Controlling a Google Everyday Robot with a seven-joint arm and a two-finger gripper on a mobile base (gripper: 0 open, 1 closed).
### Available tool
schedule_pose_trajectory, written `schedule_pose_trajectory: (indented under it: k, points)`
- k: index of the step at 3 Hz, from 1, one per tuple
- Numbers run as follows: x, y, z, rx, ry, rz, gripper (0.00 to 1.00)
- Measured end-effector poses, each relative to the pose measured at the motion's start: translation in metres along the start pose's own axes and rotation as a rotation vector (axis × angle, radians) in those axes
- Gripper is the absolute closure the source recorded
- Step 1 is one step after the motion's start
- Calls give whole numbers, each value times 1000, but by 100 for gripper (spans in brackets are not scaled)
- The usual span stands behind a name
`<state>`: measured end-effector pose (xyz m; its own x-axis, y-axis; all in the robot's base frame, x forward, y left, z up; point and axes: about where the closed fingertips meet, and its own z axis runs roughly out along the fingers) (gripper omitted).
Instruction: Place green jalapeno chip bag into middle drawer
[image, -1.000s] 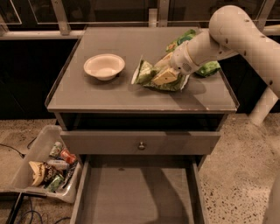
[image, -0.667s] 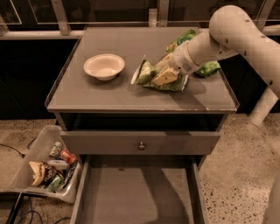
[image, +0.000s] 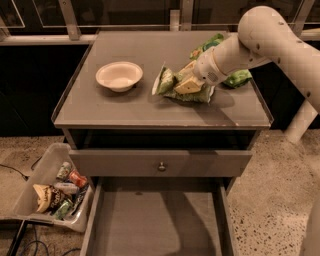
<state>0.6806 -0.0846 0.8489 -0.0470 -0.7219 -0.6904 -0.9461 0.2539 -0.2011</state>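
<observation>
The flat, crinkled olive-green jalapeno chip bag (image: 169, 82) lay on the grey cabinet top (image: 150, 107), directly under my gripper (image: 191, 84), its whitish end tipped up just past my tip. I rested on its middle, I judged, so it would lift evenly. Whether my jaws had closed on it, I could not tell. A brighter green bag (image: 237, 77) sat behind my wrist, and a pale round bowl (image: 119, 76) stood well beyond the chip bag. The wide grey middle drawer (image: 155, 225) stood open well below me, ready to receive it.
</observation>
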Motion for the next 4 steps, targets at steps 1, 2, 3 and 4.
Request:
schedule_pose_trajectory:
  k: [1,2,3,4]
  points:
    - [-4,10,-11,-5,-2,-18,100]
    - [-11,28,-37,5,-17,-40,100]
    - [-15,57,-75,36,-32,-65,100]
    - [-13,94,-112,79,-26,-86,100]
